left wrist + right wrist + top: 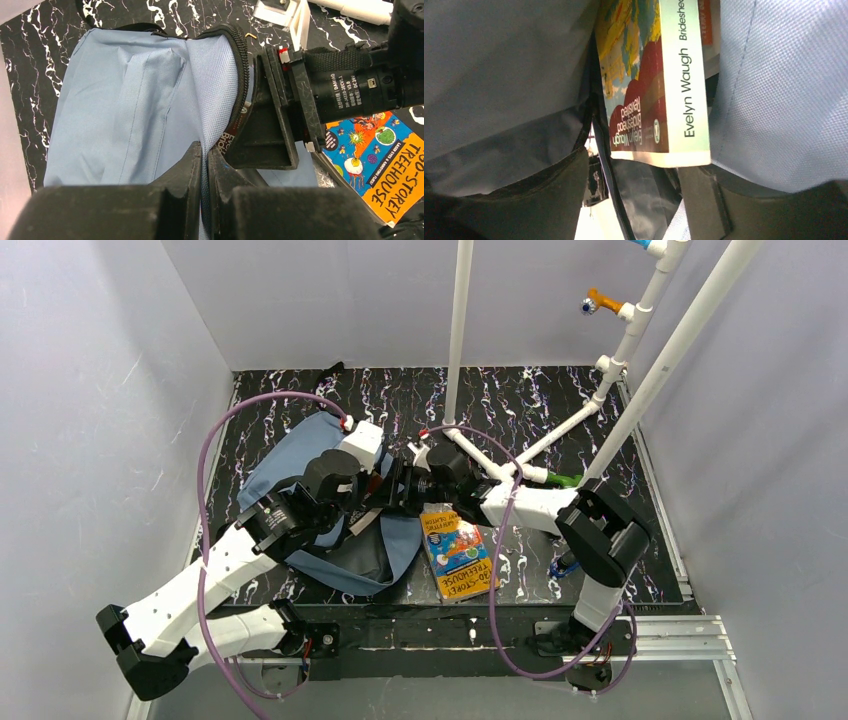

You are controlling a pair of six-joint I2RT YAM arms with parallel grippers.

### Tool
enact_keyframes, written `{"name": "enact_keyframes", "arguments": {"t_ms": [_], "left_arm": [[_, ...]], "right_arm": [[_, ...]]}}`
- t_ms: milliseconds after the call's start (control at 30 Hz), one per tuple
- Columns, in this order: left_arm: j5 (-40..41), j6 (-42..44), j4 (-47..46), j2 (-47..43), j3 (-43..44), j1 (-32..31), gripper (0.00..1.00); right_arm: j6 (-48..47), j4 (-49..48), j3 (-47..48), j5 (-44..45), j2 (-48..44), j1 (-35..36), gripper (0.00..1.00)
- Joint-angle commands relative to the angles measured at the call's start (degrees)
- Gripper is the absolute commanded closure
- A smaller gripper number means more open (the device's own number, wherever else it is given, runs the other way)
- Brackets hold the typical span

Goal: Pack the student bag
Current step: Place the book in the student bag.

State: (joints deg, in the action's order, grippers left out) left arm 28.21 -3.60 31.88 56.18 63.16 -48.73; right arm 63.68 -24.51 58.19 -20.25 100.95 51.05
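From above, the student bag [285,455] lies flat on the left half of the black marbled surface [520,400]. Its slate-blue cloth is partly covered by the left arm [220,560]. The right arm [530,505] reaches across from the right, and the 2 arms meet over the right side of the bag. Just beside the bag, to its right, 1 colourful book [458,552] with an orange band lies flat on the surface.

In the left wrist view, the left pincer [204,150] is closed to a very narrow gap. A thin fold of the blue cloth sits between its 2 fingers, so it holds the bag near the opening. The black zipper trim [242,65] curves along the mouth of the bag. The right pincer [250,135] is pushed into this mouth from the right. A small part of a paperback [231,142] with a red-brown cover shows beside its black finger. The colourful book is at the lower right, outside the bag.

In the right wrist view, the right pincer stands wide, with 1 finger [539,195] at the lower left and 1 at the lower right. The paperback is inside the bag, with blue cloth on both sides, and its spine reads "Evelyn Waugh". The left finger is apart from the cover. Whether the right finger touches the paperback I cannot tell.
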Motion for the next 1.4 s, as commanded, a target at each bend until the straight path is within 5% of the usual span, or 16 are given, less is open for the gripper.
{"name": "enact_keyframes", "arguments": {"t_ms": [0, 67, 167, 233, 300, 467, 733, 1000, 1200, 1300, 1367], "left_arm": [[-0.6, -1.3, -2.0, -1.7, 0.9, -0.5, 1.00], [-0.7, -1.6, -1.4, -1.8, 1.2, -0.4, 1.00], [-0.6, -2.3, -0.9, -1.9, 1.5, -0.4, 1.00], [0.9, -3.4, -0.5, -2.0, 1.7, -0.4, 1.00], [1.5, -3.2, 0.2, -2.3, 1.6, -0.5, 1.00], [2.9, -3.8, 1.4, -3.5, -0.2, -0.4, 1.00], [8.9, -3.5, -0.9, -0.2, -6.4, 0.0, 1.00], [8.9, -2.0, 0.4, 4.5, -7.8, 7.8, 1.00], [4.8, -0.2, 1.9, 3.5, -6.2, 11.5, 1.00], [-1.3, -2.6, 7.2, 3.0, -1.8, 11.5, 0.80], [-6.2, -5.2, 11.0, 2.7, 2.3, 11.5, 0.57]], "right_arm": [[-3.0, -4.4, 1.9, -5.5, 1.1, 1.0, 0.32], [-1.1, -7.2, 5.1, -6.4, 4.3, 1.7, 0.42], [2.0, -11.9, 12.0, -6.2, 10.9, 2.7, 0.74], [3.2, -15.0, 15.3, -6.9, 15.0, 3.2, 0.77], [2.8, -16.7, 16.3, -7.6, 16.4, 3.5, 0.70], [-5.2, -9.2, 10.1, -6.7, 9.0, 2.8, 0.37], [-31.2, 27.7, 3.6, 1.8, -10.6, 1.3, 0.03], [-40.5, 48.6, -3.0, 14.9, -21.3, -0.2, 0.02], [-41.6, 54.3, -5.4, 22.7, -22.9, -0.3, 0.02], [-42.1, 54.7, -5.7, 23.5, -22.1, -0.3, 0.02], [-42.2, 55.2, -5.6, 23.9, -20.9, -0.3, 0.02]]}}
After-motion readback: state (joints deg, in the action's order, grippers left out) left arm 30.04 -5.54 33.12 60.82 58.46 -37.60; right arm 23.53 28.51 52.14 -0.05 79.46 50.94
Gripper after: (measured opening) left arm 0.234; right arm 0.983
